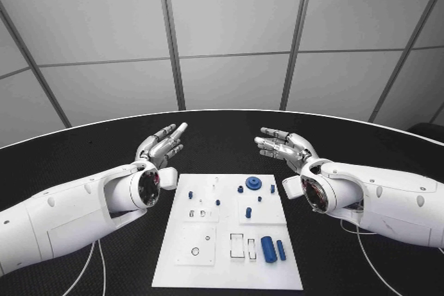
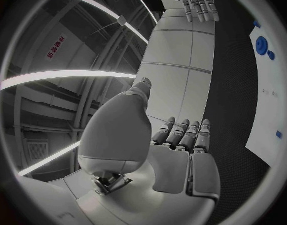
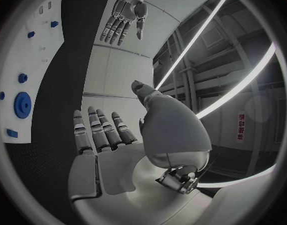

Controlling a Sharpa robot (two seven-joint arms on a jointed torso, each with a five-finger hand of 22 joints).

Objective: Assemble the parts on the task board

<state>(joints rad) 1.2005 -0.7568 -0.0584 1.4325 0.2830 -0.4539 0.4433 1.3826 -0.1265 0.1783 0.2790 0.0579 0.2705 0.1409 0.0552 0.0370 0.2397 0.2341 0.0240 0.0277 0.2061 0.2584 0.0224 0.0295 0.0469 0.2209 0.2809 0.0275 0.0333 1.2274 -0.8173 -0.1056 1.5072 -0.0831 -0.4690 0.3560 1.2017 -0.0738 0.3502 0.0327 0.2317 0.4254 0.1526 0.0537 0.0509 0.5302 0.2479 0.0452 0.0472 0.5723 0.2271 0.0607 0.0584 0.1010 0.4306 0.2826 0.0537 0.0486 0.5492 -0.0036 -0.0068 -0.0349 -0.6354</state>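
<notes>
Black desk (image 1: 92,155) carries our board (image 1: 208,270), long axis running from its near edge away; our left hand (image 1: 162,145) and right hand (image 1: 285,145) hover wide, holding nothing.

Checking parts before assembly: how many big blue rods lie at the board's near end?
2. A thicker rod and, right of it, a thinner rod, side by side on the task board. None seems hidden.

Blue parts (image 1: 269,249) on white task board (image 1: 199,270)
</notes>
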